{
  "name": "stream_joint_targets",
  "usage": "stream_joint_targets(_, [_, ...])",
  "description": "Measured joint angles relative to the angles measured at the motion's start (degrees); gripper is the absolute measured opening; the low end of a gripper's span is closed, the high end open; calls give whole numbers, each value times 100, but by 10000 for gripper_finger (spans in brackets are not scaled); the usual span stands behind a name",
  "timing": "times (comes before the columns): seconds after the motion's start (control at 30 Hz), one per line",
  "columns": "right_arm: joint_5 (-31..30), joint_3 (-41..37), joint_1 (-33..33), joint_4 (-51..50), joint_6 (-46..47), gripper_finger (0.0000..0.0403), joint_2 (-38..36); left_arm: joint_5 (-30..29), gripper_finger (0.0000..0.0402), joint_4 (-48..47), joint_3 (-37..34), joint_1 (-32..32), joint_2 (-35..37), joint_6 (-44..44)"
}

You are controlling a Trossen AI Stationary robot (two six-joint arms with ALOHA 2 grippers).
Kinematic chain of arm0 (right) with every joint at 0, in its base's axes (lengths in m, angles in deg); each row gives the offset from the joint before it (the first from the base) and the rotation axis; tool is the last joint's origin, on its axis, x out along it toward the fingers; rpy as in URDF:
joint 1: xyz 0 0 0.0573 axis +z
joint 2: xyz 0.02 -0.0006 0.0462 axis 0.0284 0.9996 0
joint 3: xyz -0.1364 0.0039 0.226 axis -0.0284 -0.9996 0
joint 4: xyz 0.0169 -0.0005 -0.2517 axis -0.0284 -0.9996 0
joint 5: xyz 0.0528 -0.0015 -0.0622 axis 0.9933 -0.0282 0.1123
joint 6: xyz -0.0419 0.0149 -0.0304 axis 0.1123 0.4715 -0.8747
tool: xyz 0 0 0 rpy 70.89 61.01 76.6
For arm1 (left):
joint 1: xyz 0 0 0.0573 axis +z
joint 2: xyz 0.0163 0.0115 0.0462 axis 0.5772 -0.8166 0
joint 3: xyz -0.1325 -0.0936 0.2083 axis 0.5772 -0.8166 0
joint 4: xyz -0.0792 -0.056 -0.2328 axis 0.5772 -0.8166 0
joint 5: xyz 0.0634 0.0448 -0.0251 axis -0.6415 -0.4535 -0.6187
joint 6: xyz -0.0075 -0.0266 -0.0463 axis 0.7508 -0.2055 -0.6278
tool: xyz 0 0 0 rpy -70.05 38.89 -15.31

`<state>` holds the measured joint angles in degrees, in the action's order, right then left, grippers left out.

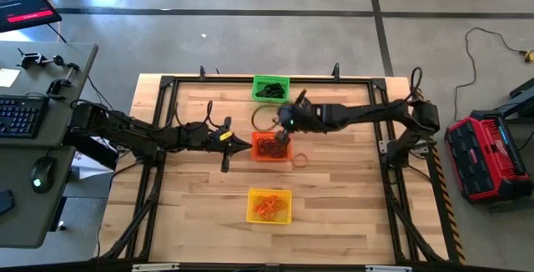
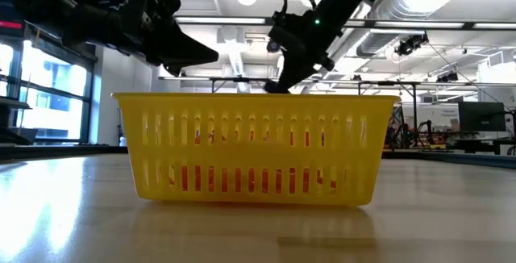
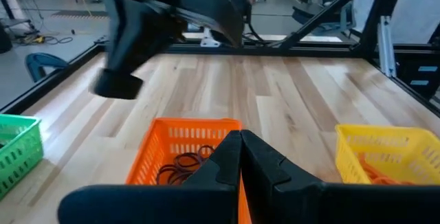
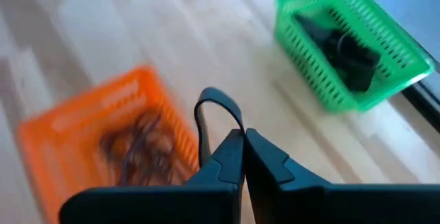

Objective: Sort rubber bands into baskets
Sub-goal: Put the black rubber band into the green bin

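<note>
While your right end effector (image 4: pixel 242 157) hangs above the orange basket (image 1: pixel 271 146) at the counter's (image 1: pixel 350 197) middle, it pinches a thin dark rubber band (image 4: pixel 216 117), its loop standing up from the clenched tips. Dark bands (image 4: pixel 137 148) lie in that basket. Your left end effector (image 1: pixel 225 142), clenched on nothing, waits just beside the basket on the side facing the counter's left edge. Near the far edge, the green basket (image 1: pixel 270 88) holds thick black bands (image 4: pixel 340 49); toward the near edge, the yellow basket (image 1: pixel 269 206) holds orange ones (image 1: pixel 269 207). A loose band (image 1: pixel 298 161) lies beside the orange basket.
</note>
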<state>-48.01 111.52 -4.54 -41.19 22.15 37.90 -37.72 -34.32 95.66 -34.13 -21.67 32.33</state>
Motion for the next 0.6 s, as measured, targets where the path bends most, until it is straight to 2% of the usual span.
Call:
stream_joint_targets(0.37, [89,-4,-1221,597,304,0,2,-17,0,-1,0,221,0,55])
stream_joint_targets(0.6, [428,-4,-1769,1047,567,0,202,-17,0,-4,0,226,0,44])
